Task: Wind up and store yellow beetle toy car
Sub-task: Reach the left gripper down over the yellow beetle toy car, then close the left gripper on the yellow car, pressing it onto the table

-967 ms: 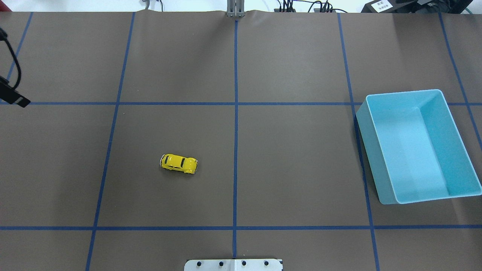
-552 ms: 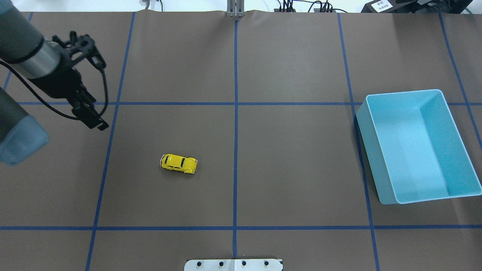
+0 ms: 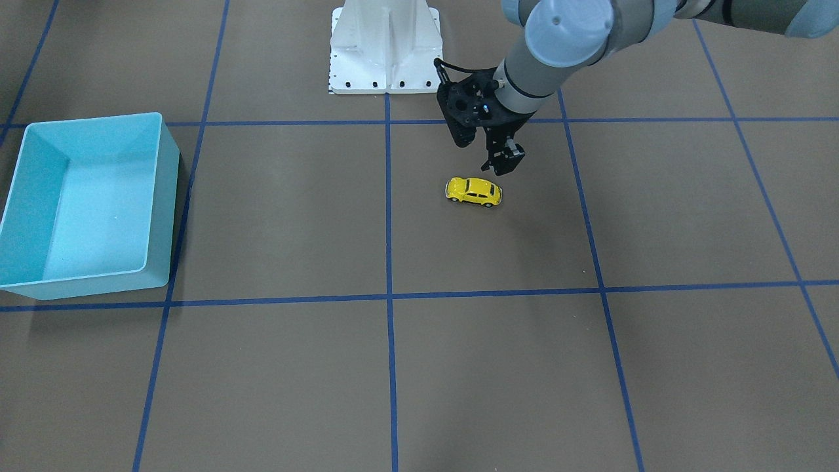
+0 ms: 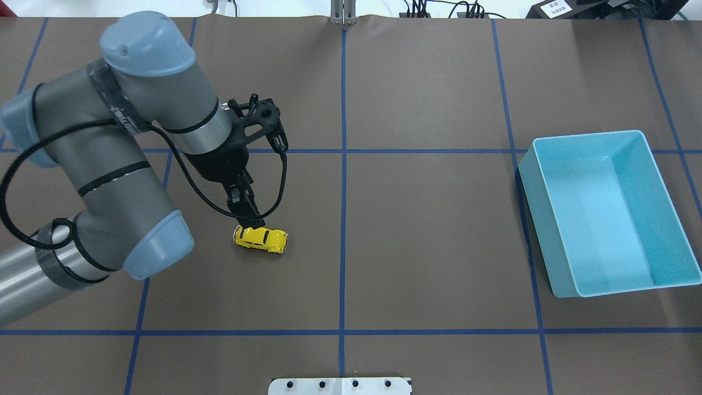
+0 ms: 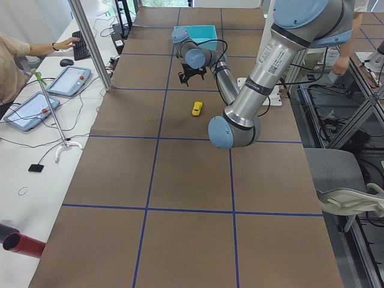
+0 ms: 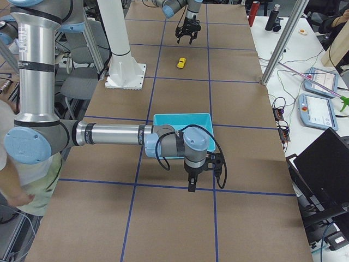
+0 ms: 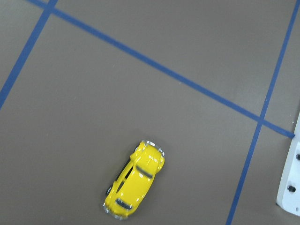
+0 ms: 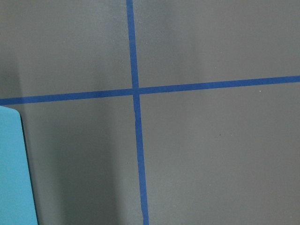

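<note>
Looking tiny, light and kinda slick, the yellow beetle toy car (image 4: pixel 260 239) is prob best pinched across its sides by the left gripper (image 4: pixel 251 218), fingers seemingly spread.

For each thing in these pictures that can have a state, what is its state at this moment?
yellow beetle toy car: upright on its wheels on the table, not held, outside the bin.
light blue bin: upright, open at the top, empty.
left gripper: seems open, holds nothing, well above the car.
right gripper: points down at the table beside the bin, apart from the car; open or shut cannot be told.
</note>
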